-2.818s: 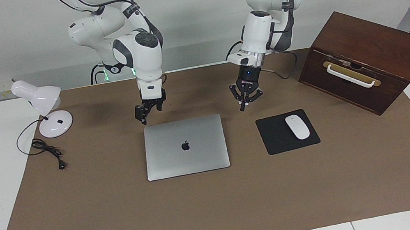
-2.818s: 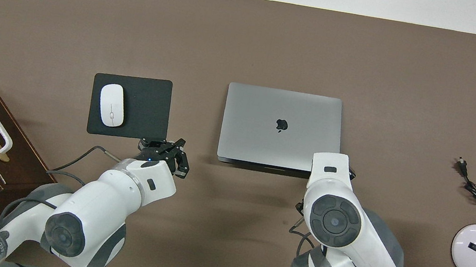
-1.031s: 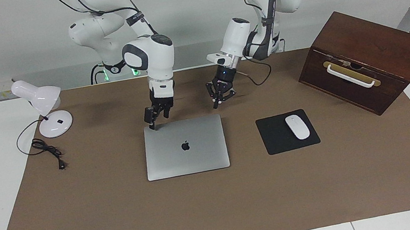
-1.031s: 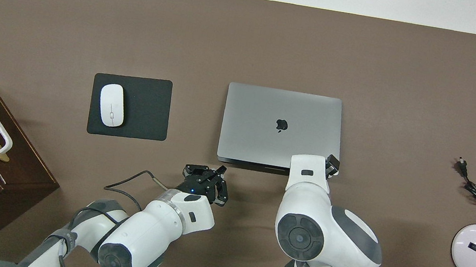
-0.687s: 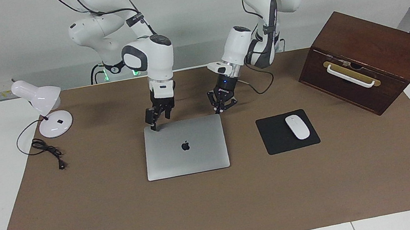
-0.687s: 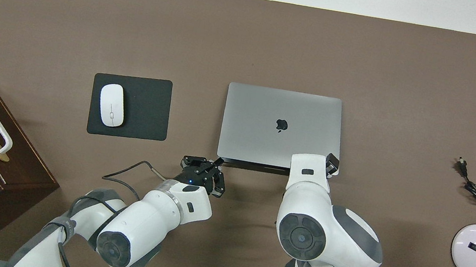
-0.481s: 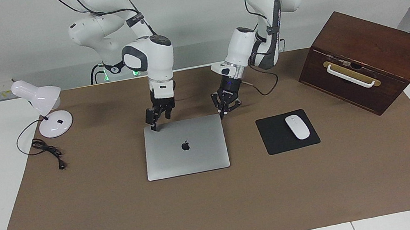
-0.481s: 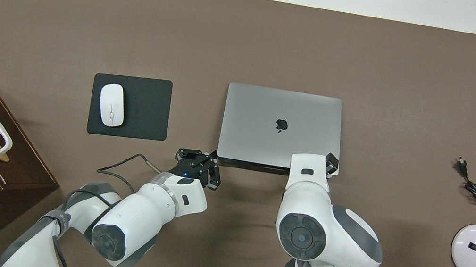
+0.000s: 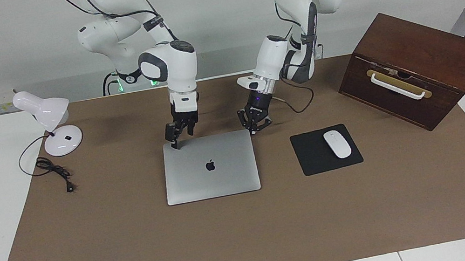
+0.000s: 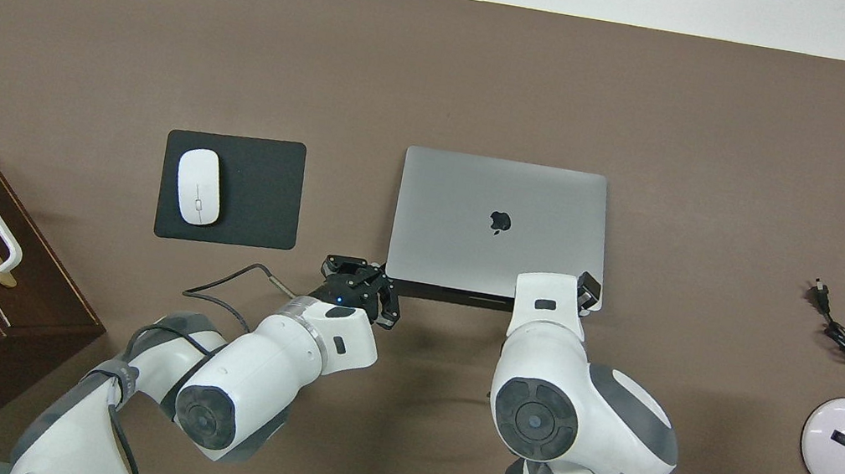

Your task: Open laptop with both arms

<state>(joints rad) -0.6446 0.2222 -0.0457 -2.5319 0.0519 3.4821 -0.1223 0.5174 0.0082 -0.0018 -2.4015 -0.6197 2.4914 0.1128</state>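
A brown mat (image 9: 251,241) covers the table, bare around the closed laptop (image 9: 210,167). The right gripper (image 9: 176,143) touches the laptop's robot-side corner, the left gripper (image 9: 254,129) its other robot-side corner; finger openings unclear. A mouse pad (image 9: 312,157) with mouse (image 9: 337,143) lies beside the laptop.

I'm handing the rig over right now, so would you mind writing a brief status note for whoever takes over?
Right tool: down at the laptop's lid corner nearest the robots, toward the right arm's end.
Left tool: low at the lid's other near corner, beside the mouse pad.
Laptop: flat on the brown mat, lid shut.
Done: both arms positioned at the near edge.
Left: hold the base, raise the lid.
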